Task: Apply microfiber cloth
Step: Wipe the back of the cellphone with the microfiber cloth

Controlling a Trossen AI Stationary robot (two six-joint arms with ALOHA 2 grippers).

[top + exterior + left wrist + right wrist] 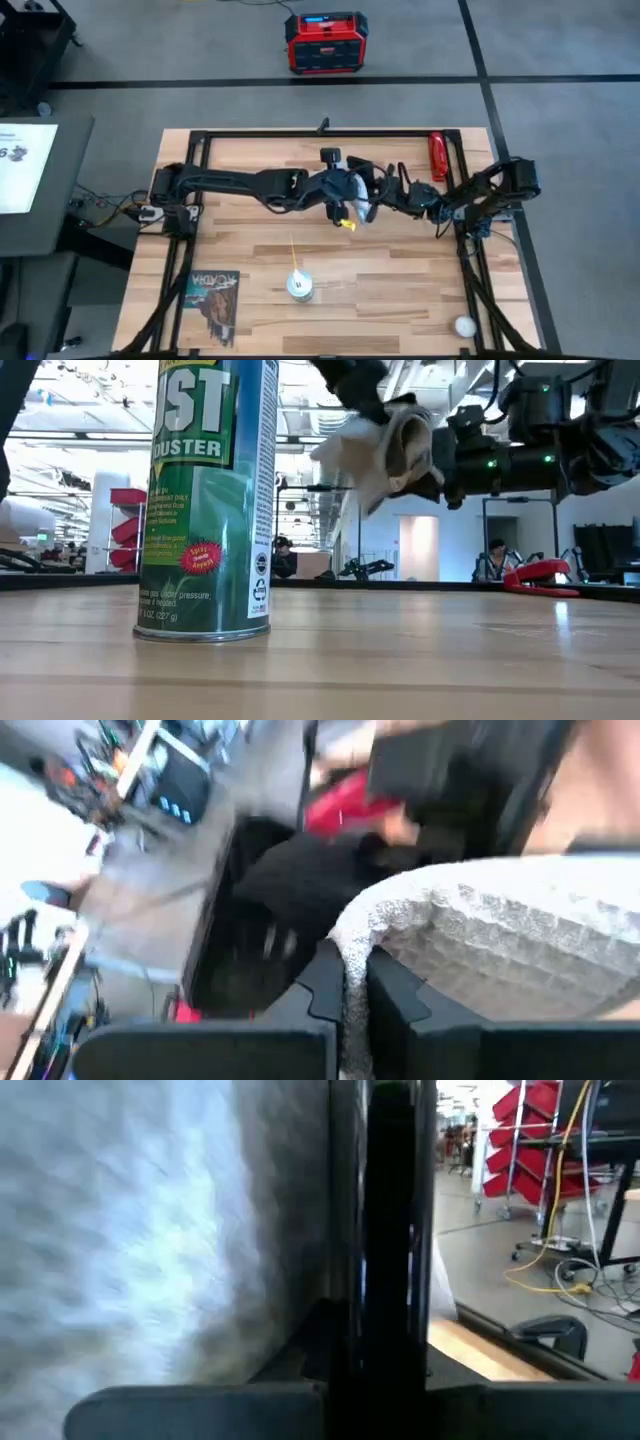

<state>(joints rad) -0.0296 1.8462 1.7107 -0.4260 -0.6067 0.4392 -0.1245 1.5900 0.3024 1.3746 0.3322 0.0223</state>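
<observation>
The microfiber cloth (385, 448), pale and bunched, hangs in the air above the table's middle, and it also shows in the high view (358, 206). My left gripper (345, 205) reaches in from the left and is shut on it. My right gripper (388, 198) comes from the right and is shut on a thin black phone (390, 1230), which its wrist view shows edge-on. The cloth (120, 1230) lies against the phone's one flat side. Both are well clear of the table top. My left gripper pinches a rounded fold of the cloth (352, 955) between its two fingers (398, 992). The rest of the cloth (500, 930) spreads away beyond the fingers, lifted clear of the table. My right gripper holds the black phone by its lower part (388, 1335), the phone standing on edge in line with the fingers. The spot where the fingers meet it is dark and hard to make out. The phone is lifted clear of the table.
A green duster can (205, 500) with a yellow straw stands near the table's front middle (299, 287). A dark printed booklet (213, 300) lies at the front left, a red tool (437, 155) at the far right, and a small white ball (464, 325) at the front right.
</observation>
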